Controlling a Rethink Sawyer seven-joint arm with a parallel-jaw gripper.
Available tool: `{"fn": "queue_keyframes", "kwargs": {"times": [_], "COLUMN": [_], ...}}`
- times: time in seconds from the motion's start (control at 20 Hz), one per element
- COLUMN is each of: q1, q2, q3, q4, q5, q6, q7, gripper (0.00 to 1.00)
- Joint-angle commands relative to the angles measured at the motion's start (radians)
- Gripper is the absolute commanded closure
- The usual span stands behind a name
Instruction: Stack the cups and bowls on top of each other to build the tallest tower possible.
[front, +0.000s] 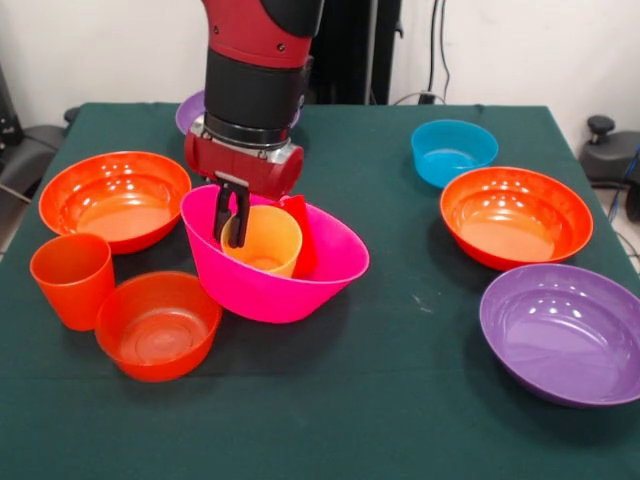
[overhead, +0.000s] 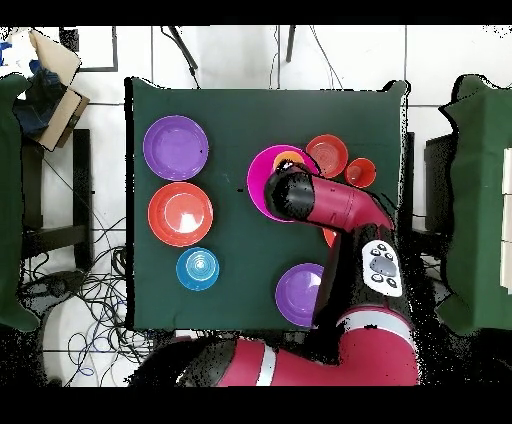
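The big pink bowl (front: 300, 290) stands mid-table; in the overhead view (overhead: 256, 186) my arm covers most of it. Inside it are a yellow cup (front: 268, 240), also in the overhead view (overhead: 290, 157), and a red cup (front: 301, 232) right beside it. My gripper (front: 232, 218) reaches down into the bowl and is shut on the yellow cup's rim, one finger inside and one outside. An orange cup (front: 72, 278) and a small orange bowl (front: 158, 325) stand to the left of the pink bowl. The tower is no more than the pink bowl with these two cups in it.
A wide orange bowl (front: 115, 198) sits at the left and another (front: 515, 215) at the right. A blue bowl (front: 453, 150) sits behind the right one and a purple bowl (front: 565, 330) in front of it. A second purple bowl (front: 188, 110) is partly hidden behind my arm.
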Motion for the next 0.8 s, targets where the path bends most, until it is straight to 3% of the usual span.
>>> {"fn": "queue_keyframes", "kwargs": {"times": [0.05, 0.25, 0.55, 0.8], "q1": [-0.008, 0.037, 0.154, 0.089], "q2": [-0.025, -0.019, 0.052, 0.024], "q3": [0.129, 0.075, -0.087, 0.002], "q4": [0.071, 0.062, 0.013, 0.049], "q5": [-0.032, -0.042, -0.056, -0.05], "q6": [0.043, 0.008, -0.252, -0.264], "q7": [0.025, 0.063, 0.167, 0.113], "gripper": [1.0, 1.0, 1.0, 1.0]}}
